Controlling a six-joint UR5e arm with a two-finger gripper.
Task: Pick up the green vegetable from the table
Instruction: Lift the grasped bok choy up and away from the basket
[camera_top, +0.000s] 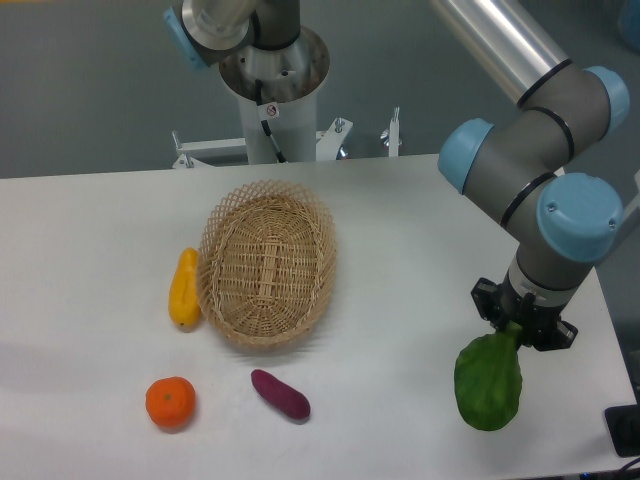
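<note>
The green vegetable (488, 384) is a glossy green leafy toy at the right side of the white table (400, 250). It hangs leaf-down from my gripper (516, 332), which is shut on its narrow stem end. The leaf's lower tip is near the table's front right; I cannot tell whether it touches the surface. The fingertips are mostly hidden by the gripper body and the vegetable's top.
An oval wicker basket (267, 264) stands mid-table. A yellow elongated fruit (184, 288) lies at its left side. An orange (170, 402) and a small purple eggplant-like piece (280, 394) lie near the front. The arm's base column (272, 90) rises behind the table.
</note>
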